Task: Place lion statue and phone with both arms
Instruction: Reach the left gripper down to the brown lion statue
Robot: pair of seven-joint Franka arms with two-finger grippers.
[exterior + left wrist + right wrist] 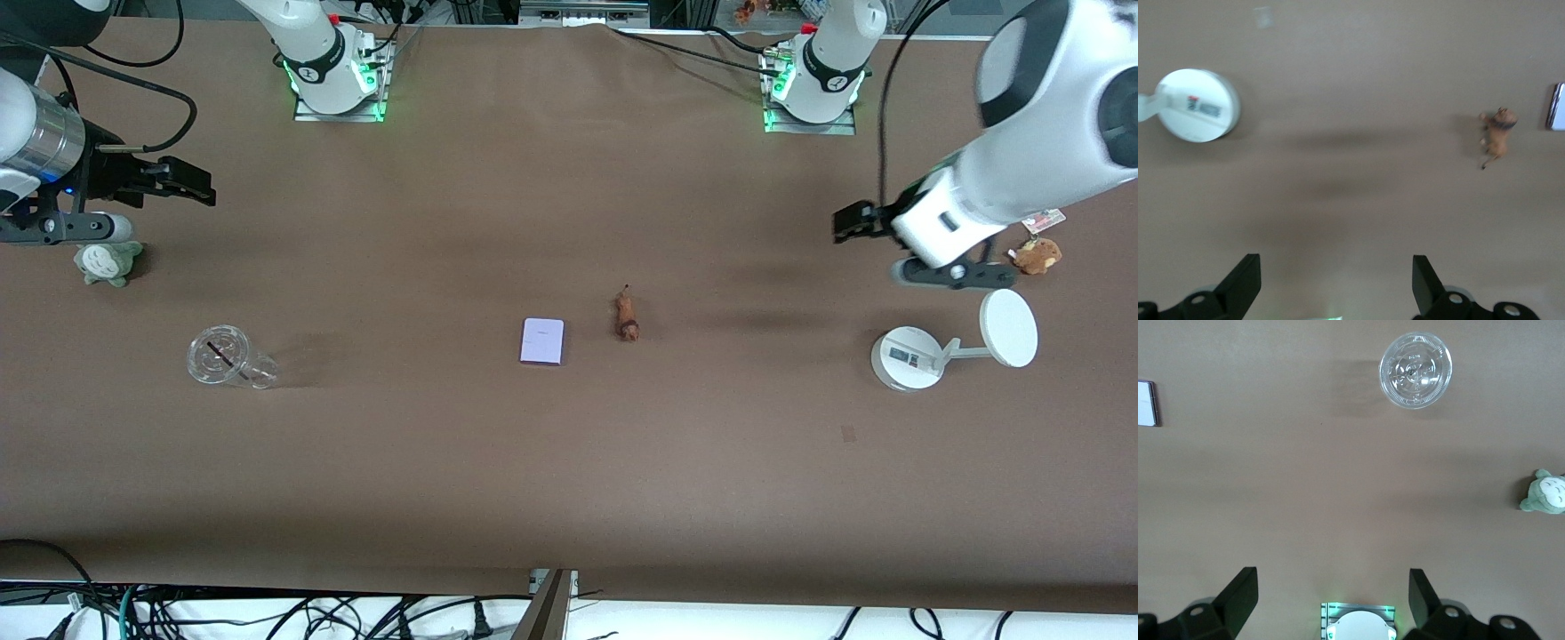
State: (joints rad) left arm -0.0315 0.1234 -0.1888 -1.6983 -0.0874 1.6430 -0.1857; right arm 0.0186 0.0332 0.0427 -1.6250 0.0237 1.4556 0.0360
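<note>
I am holding my left gripper (pixel 852 222) up in the air over bare table, toward the left arm's end, and its two fingers (pixel 1245 283) are standing wide apart with nothing between them. The lion statue (pixel 628 317) is lying on the table near the middle, well apart from this gripper. Taking the lion statue as my landmark: the phone (pixel 542 341) is lying flat just beside it, on the side toward the right arm's end and a little nearer to the front camera, and the two are not touching. In my left wrist view the lion statue (pixel 1497 135) is showing ahead of the open fingers and off to one side, with the edge of the phone (pixel 1556 107) at the border of the picture.

My right gripper (pixel 182 182) is hanging in the air at the right arm's end of the table, far from the lion statue, and its fingers (pixel 1238 597) are also spread apart and empty. A grey-green plush toy (pixel 107 262) is sitting just under that wrist. A clear plastic cup (pixel 227 357) is standing upright between that toy and the phone, nearer to the front camera than the lion statue.

Toward the left arm's end from the lion statue, a white stand (pixel 907 358) with a round disc is resting on the table, and a brown plush (pixel 1037 255) with a card tag is lying a bit farther from the front camera than the stand.
</note>
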